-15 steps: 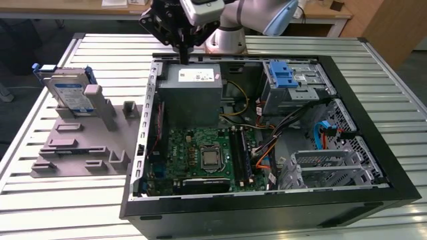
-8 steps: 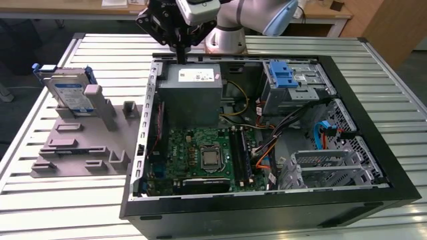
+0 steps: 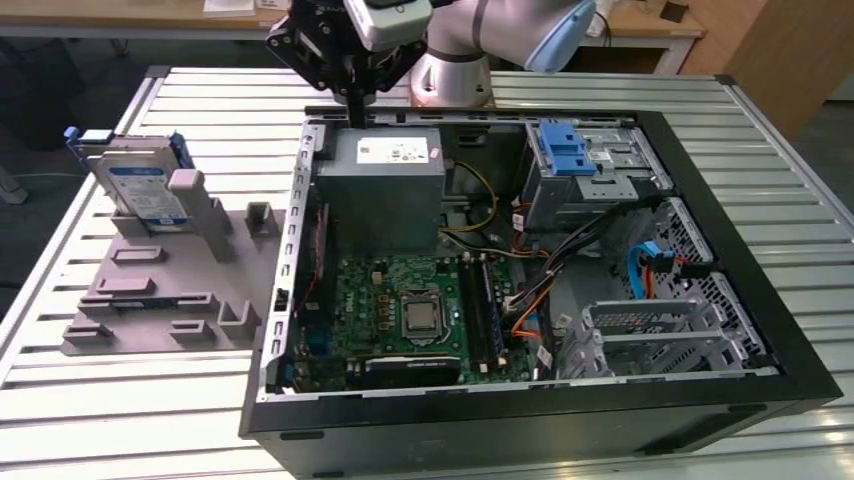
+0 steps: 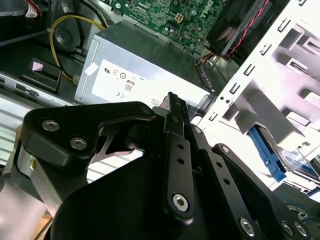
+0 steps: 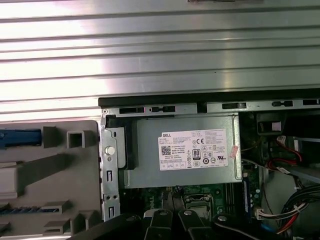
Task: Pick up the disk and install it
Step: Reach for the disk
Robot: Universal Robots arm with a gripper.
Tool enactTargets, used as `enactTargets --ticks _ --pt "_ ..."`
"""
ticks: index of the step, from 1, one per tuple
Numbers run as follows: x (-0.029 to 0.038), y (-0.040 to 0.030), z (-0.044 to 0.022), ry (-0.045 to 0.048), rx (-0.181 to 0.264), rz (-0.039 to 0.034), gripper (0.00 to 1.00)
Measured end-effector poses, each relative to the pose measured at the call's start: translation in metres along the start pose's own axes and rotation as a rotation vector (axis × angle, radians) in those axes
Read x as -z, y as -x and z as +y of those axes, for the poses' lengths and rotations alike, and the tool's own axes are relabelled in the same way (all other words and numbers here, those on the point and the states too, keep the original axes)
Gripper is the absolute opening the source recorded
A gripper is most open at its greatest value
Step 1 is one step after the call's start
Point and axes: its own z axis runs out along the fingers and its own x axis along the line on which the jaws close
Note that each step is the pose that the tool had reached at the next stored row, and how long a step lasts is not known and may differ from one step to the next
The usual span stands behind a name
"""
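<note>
The disk (image 3: 140,183), a silver drive with a white-and-blue label in a blue carrier, stands upright in a grey fixture (image 3: 167,295) on the exterior view's left, outside the computer case. Its blue carrier edge also shows in the second wrist view (image 4: 266,151) and in the first wrist view (image 5: 20,138). My gripper (image 3: 358,118) hangs over the case's back edge, just above the grey power supply box (image 3: 387,180), well apart from the disk. Its black fingers meet at one narrow tip (image 4: 173,97), shut with nothing between them. In the first wrist view the fingertips (image 5: 169,199) sit over the motherboard.
The open black computer case (image 3: 534,425) lies on a slatted metal table (image 3: 747,110). Inside are a green motherboard (image 3: 400,310), cables, and a metal drive bay with a blue latch (image 3: 567,150) on the exterior view's right. The grey fixture has several empty slots.
</note>
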Motion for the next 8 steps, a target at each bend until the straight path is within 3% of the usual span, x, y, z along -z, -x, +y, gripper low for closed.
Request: enactTargets --ticks 8 --pt "-0.0003 -0.0047 0.0005 0.0 0.0 0.0002 0.11"
